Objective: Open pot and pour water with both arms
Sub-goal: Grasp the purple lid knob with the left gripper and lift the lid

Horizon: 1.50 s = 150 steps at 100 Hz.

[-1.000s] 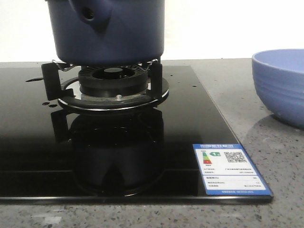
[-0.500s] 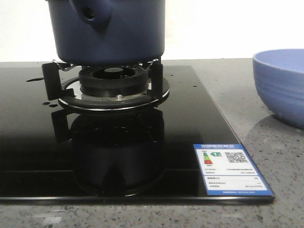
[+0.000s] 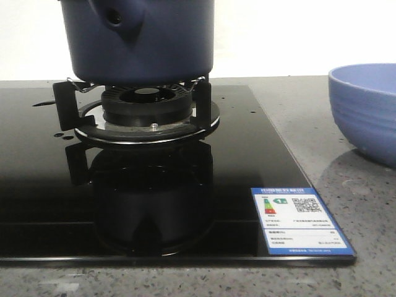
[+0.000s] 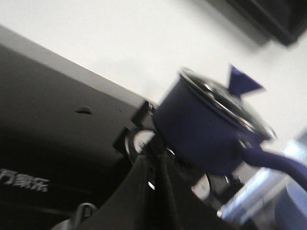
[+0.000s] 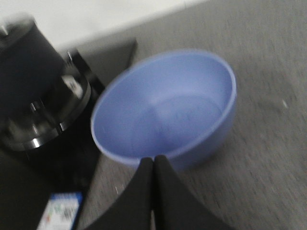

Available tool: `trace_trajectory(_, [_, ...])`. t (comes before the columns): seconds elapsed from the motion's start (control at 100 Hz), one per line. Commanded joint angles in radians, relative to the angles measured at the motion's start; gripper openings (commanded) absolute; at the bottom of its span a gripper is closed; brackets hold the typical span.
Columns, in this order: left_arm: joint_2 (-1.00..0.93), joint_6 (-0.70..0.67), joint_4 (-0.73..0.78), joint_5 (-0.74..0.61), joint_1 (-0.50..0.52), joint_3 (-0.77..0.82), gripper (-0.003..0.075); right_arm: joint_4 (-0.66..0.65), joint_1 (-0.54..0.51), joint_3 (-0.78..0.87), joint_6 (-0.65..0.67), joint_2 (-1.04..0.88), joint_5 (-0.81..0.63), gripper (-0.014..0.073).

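Both my grippers are pressed together, empty: left gripper (image 4: 156, 165) near the pot (image 3: 143, 38), which sits lidded on the burner (image 3: 147, 110); right gripper (image 5: 153, 167) above the bowl (image 5: 165, 110).

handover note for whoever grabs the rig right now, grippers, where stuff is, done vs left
Left gripper: fingers together, holding nothing, short of the pot.
Right gripper: fingers together, holding nothing, near the rim of the bowl.
Pot: sits on the burner stand of the black cooktop, with its lid on. The handle sticks out toward the front.
Bowl: on the grey counter to the right of the cooktop, upright; it looks empty, though the view is blurred.
Done: nothing visible yet.
Left: take off the lid, lift the pot, pour into the bowl.
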Motion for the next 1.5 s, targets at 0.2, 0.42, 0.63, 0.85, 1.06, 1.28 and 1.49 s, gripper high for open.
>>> trace_trajectory(0.2, [0.26,0.293,-0.056,0.195,-0.134,-0.261,-0.0018,0.039,-0.005,-0.292,-0.094,0.353,0.311,-0.0063])
trace_trajectory(0.42, [0.443,0.563,-0.226,0.352,-0.294,-0.352,-0.0004,0.347,-0.005,-0.313,-0.36,0.405,0.287,-0.0063])
trace_trajectory(0.63, [0.596,0.699,-0.292,0.388,-0.34,-0.456,0.0139,0.398,-0.005,-0.313,-0.505,0.405,0.241,-0.0061])
trace_trajectory(0.85, [0.684,0.703,-0.297,0.265,-0.34,-0.533,0.0575,0.4,0.022,-0.313,-0.572,0.405,0.188,0.0116])
trace_trajectory(1.06, [0.806,0.847,-0.323,0.221,-0.34,-0.609,0.0576,0.4,0.071,-0.313,-0.575,0.405,0.063,0.0597])
trace_trajectory(1.28, [0.93,1.065,-0.459,0.14,-0.34,-0.701,0.0576,0.4,0.082,-0.313,-0.575,0.405,0.065,0.067])
trace_trajectory(1.49, [1.083,1.127,-0.506,0.154,-0.338,-0.79,0.0576,0.402,0.082,-0.313,-0.575,0.405,0.072,0.067])
